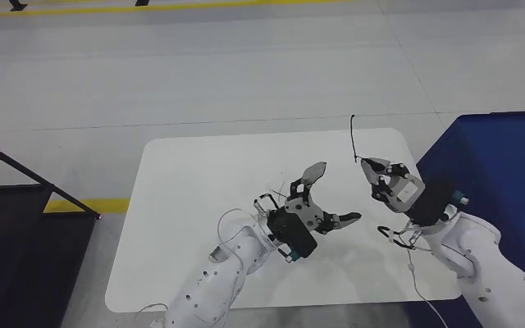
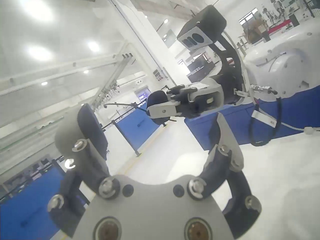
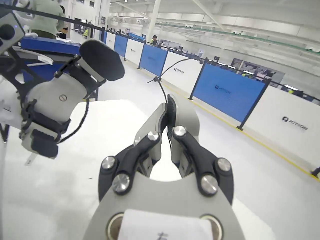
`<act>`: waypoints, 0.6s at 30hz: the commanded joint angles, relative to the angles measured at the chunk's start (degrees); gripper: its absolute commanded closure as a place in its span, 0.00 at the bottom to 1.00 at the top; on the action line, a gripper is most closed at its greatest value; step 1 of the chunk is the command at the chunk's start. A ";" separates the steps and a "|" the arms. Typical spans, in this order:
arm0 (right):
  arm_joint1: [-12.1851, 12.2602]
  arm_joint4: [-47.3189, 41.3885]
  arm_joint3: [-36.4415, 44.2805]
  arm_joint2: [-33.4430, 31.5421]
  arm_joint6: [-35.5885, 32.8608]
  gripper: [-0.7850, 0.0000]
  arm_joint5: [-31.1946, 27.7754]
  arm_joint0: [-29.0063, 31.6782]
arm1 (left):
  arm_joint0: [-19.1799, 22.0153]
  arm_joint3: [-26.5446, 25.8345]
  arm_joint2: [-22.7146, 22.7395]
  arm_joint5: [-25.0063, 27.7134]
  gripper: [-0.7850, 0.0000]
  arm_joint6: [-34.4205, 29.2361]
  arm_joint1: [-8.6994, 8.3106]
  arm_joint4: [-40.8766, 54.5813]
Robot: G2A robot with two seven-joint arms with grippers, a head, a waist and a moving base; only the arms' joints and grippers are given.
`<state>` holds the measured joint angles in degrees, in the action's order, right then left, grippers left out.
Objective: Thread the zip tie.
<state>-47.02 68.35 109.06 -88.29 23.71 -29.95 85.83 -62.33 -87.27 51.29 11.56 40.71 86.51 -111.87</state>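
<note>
- The right gripper (image 3: 168,103) is pinched tight on the lower part of the zip tie (image 3: 156,79), with the strap running up out of its closed tips.
- The zip tie is held in the air above the far right corner of the table (image 1: 189,205), touching nothing but that gripper. A small dark block sits partway up it, most likely the locking head. From there a thinner tail curves on and away to a free tip.
- Whether the tail has already been passed through the head cannot be told from these views.
- The left gripper (image 1: 335,195) is near the tie but not touching it. Its fingers (image 1: 314,172) are spread wide and hold nothing, and they face the right gripper across a gap.
- The step in hand looks like bringing the open left gripper to the loose tail so that it can be guided into the head.
- To do it well, grip the tail close to its tip, since a thin strap held far back will bend instead of feeding.
- Hold the right gripper steady so the head does not swing, and line the tail up with the slot before pushing.
- The main risk is the springy tail flicking aside as the fingers close on it.
</note>
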 commanded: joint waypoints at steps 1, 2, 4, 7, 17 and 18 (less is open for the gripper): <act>0.01 -0.85 -0.01 -0.03 -0.43 1.00 -0.19 -0.05 | -0.01 -0.01 0.00 0.05 0.00 0.02 0.00 0.02; 0.01 -0.85 -0.01 -0.03 -0.43 1.00 -0.19 -0.05 | -0.01 -0.01 0.00 0.05 0.00 0.02 0.00 0.02; 0.01 -0.85 -0.01 -0.03 -0.43 1.00 -0.19 -0.05 | -0.01 -0.01 0.00 0.05 0.00 0.02 0.00 0.02; -0.18 0.85 1.08 0.08 -0.95 1.00 0.96 0.21 | -0.45 -1.02 0.16 -2.36 0.09 -1.16 -0.01 -0.67; -0.63 4.01 1.90 0.47 -0.24 1.00 2.18 0.93 | 0.72 -0.45 -1.92 -13.53 0.61 -6.53 0.66 -7.66; -0.63 4.01 1.90 0.47 -0.24 1.00 2.18 0.93 | 0.81 -0.37 -2.10 -13.75 0.65 -6.67 0.72 -7.72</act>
<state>-47.66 72.39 110.97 -87.82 23.48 -27.75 86.77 -61.58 -87.73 49.38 -1.91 34.14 87.17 -119.55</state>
